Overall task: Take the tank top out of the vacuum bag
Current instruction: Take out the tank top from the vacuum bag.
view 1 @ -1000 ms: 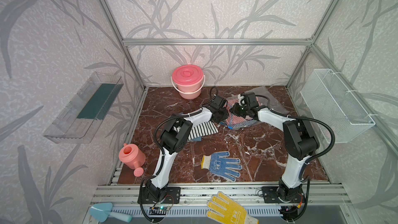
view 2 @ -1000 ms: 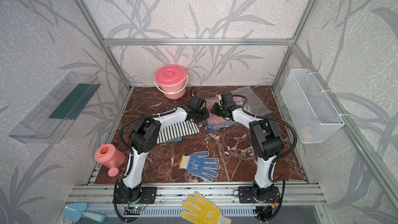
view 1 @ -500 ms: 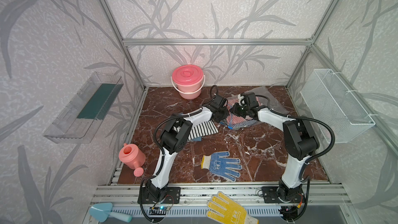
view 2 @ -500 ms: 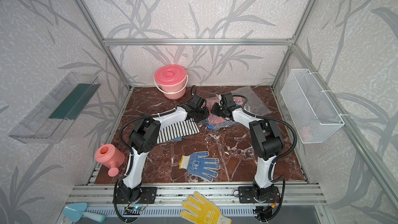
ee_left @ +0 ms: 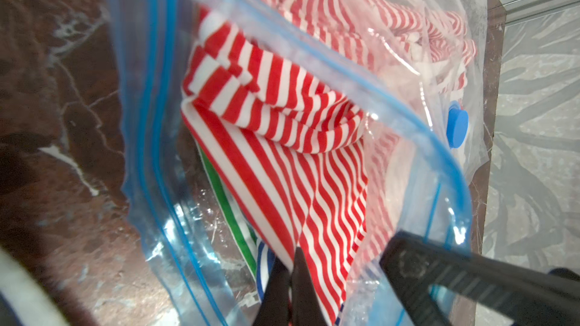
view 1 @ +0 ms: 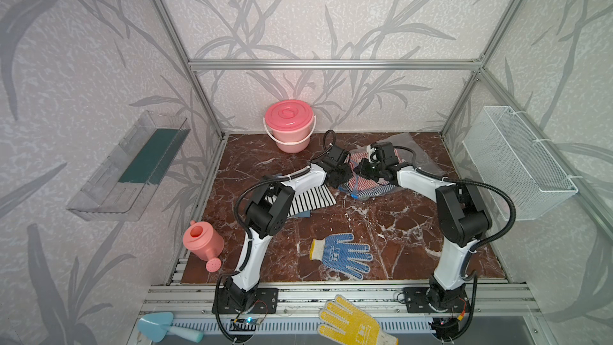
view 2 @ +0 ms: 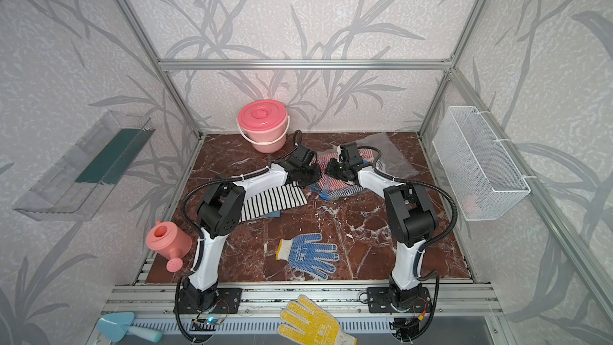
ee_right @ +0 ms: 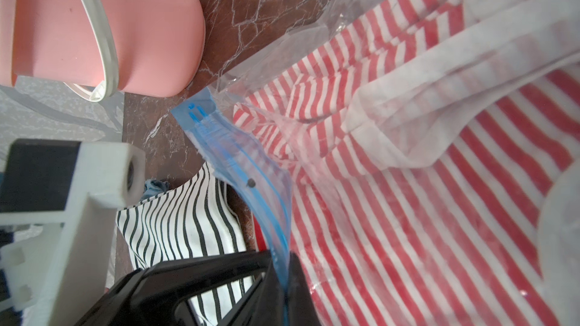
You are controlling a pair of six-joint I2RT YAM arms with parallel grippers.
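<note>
The clear vacuum bag (view 1: 421, 157) lies at the back of the table in both top views, with its blue zip strip (ee_right: 251, 177) and round blue valve cap (ee_left: 456, 127) showing. Inside it is a red-and-white striped tank top (ee_left: 282, 105), bunched at the bag's open mouth over green- and blue-striped cloth. My left gripper (ee_left: 293, 252) reaches into the mouth and is shut on the tank top's lower edge. My right gripper (ee_right: 282, 258) is shut on the zip strip of the upper lip. In a top view the two grippers (view 1: 345, 179) (view 1: 360, 169) nearly meet.
A black-and-white striped garment (view 1: 308, 199) lies outside the bag under my left arm. A pink lidded bucket (view 1: 289, 124) stands close behind. A blue dotted glove (view 1: 345, 253) lies in front, a pink watering can (view 1: 202, 242) at the front left, and a wire basket (view 1: 517, 160) hangs on the right wall.
My left gripper's jaws have closed on the striped cloth. Both arms otherwise stay where they were.
</note>
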